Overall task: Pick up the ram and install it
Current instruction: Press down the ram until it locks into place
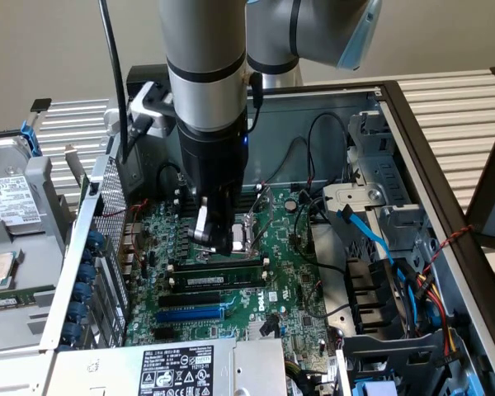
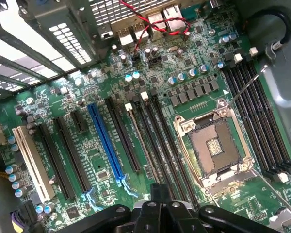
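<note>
Hand (image 1: 217, 239) just above seated ram (image 1: 219, 279)

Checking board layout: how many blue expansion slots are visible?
1: the blue slot lies between black slots on the motherboard; the arm may hide more.

My gripper (image 1: 217, 239) is matt black with one shiny metal finger, my arm (image 1: 205, 49) smooth brushed-looking grey metal, above a glossy green motherboard (image 2: 184, 63), its blue slot (image 2: 104, 141) glossy plastic, in a dull grey sheet-metal case (image 1: 371, 99).
</note>
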